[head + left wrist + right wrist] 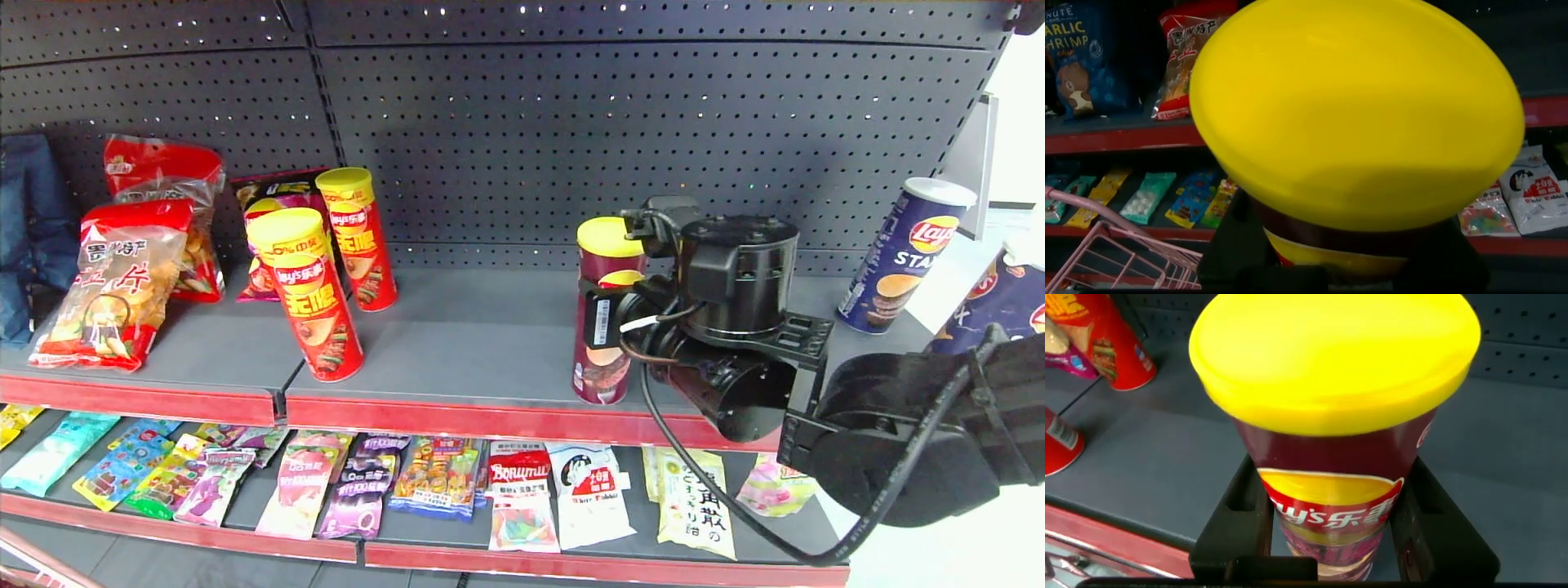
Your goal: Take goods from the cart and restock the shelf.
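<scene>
Head view: the right gripper (606,317) was at the upper shelf (457,327), closed around a maroon can (602,371) with a yellow lid. The can stood upright on the shelf board, close to the red front edge and right of centre, well apart from the other stock.

Right wrist view confirmed it: black fingers pressed against both sides of the can's middle.

Left wrist view: the left gripper (1331,265) held a second can (1355,106), also yellow-lidded over a dark red body, with dark fingers flanking its lower part and pinching it. This can was tilted and off any surface, in front of the shelving. The pink wire cart (1118,253) lay below it and to one side.

Other stock on the upper shelf:
- Two red cans (306,294) with yellow lids stood upright to the left, one nearer the front edge and one behind it.
- Red snack bags (114,286) sat at the far left, leaning back.
- A blue can (906,253) was at the far right, upright.

On the lower shelf, flat packets (441,478) lay in a row along the board.
</scene>
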